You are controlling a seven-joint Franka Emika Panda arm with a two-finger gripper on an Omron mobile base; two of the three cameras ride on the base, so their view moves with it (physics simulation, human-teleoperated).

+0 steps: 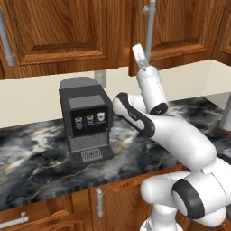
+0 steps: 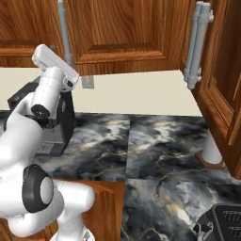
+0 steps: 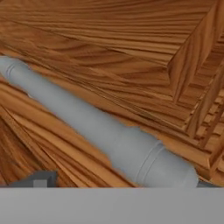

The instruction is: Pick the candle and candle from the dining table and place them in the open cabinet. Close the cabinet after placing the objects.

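Observation:
My gripper [image 1: 138, 50] is raised against a reddish-brown wall cabinet door [image 1: 180, 27], just below its long silver bar handle [image 1: 150, 20]. From the other side, the gripper [image 2: 44, 52] sits under the same handle [image 2: 63, 28]. In the hand view the raised-panel cabinet door [image 3: 109, 39] is very close. The handle [image 3: 87, 122] runs diagonally across it between my widely spread fingertips [image 3: 39, 178]. The gripper [image 3: 122, 182] is open and grips nothing. The candle and candle and the dining table are out of view.
A black coffee machine [image 1: 85, 119] stands on the black marbled counter [image 1: 36, 162] left of the arm. Another cabinet door [image 2: 221, 84] stands shut on the side wall at the right, with its own bar handle [image 2: 197, 44]. A white cylinder on a brown base [image 2: 211, 151] stands beneath it.

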